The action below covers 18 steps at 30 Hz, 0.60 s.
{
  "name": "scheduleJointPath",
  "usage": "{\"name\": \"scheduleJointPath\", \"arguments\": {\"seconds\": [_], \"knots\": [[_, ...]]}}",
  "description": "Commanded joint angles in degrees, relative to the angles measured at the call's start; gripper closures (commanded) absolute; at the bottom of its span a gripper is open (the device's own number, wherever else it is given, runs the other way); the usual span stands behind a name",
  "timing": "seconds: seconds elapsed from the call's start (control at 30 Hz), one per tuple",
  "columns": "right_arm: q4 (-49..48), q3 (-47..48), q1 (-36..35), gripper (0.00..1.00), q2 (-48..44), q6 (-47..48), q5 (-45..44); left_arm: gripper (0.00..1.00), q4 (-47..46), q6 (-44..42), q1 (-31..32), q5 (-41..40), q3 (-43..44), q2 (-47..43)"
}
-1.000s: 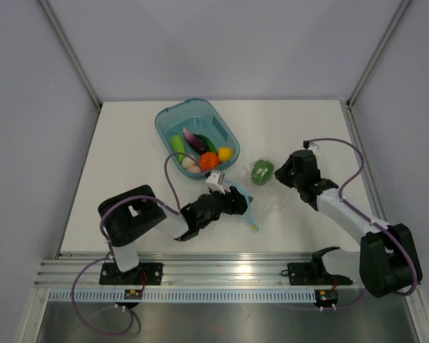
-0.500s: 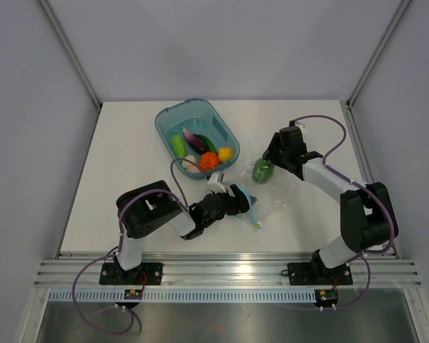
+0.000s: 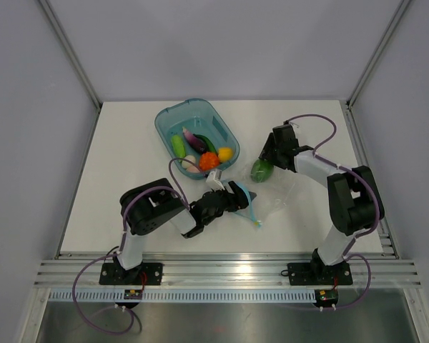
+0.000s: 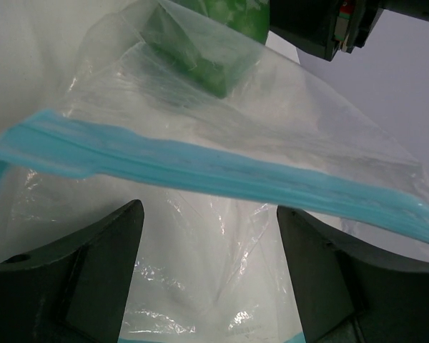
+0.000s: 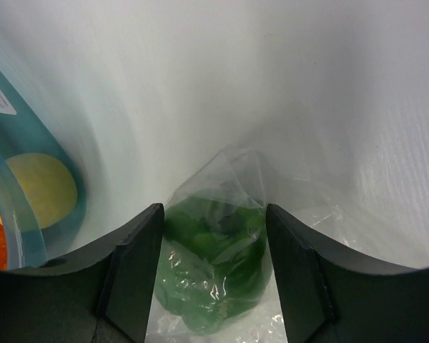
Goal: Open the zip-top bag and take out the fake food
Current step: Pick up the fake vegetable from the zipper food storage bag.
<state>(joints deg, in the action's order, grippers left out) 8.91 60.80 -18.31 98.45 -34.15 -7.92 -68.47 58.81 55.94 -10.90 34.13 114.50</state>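
Observation:
The clear zip-top bag (image 3: 277,194) lies on the white table, its blue-teal zip strip (image 3: 251,211) towards my left arm. A green pepper (image 3: 261,170) sits in the bag's far corner. My left gripper (image 3: 237,194) is open at the bag's mouth, and in the left wrist view (image 4: 207,271) crinkled plastic lies between the jaws, with the strip (image 4: 214,171) just beyond them. My right gripper (image 3: 267,160) is open and straddles the bagged pepper (image 5: 214,279), its fingers (image 5: 132,275) close on either side. Whether they touch it I cannot tell.
A teal tub (image 3: 164,118) at the back centre holds several toy foods: a cucumber, an eggplant, an orange-red piece (image 3: 209,160), a lemon (image 3: 225,153) and a whitish piece. The tub's corner (image 5: 28,143) is close to the left of my right gripper.
My right arm has swung left and away from me, and its gripper now straddles the bagged pepper. My left gripper has stayed at the zip strip, shifting only slightly.

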Motion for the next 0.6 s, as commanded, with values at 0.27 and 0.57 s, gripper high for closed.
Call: {"name": "scheduleJointPath", "arguments": {"seconds": [0.27,0.57], "knots": [[0.2,2.5,-2.4,0.69,5.1,1.2,1.3,0.18,1.9,-1.0,-1.9,-0.7,0.4,-0.6],[2.1,3.4,-6.0,0.76,7.0,3.4,2.3,0.10,5.4,-2.6,-2.9,-1.2,2.3,-0.8]]}}
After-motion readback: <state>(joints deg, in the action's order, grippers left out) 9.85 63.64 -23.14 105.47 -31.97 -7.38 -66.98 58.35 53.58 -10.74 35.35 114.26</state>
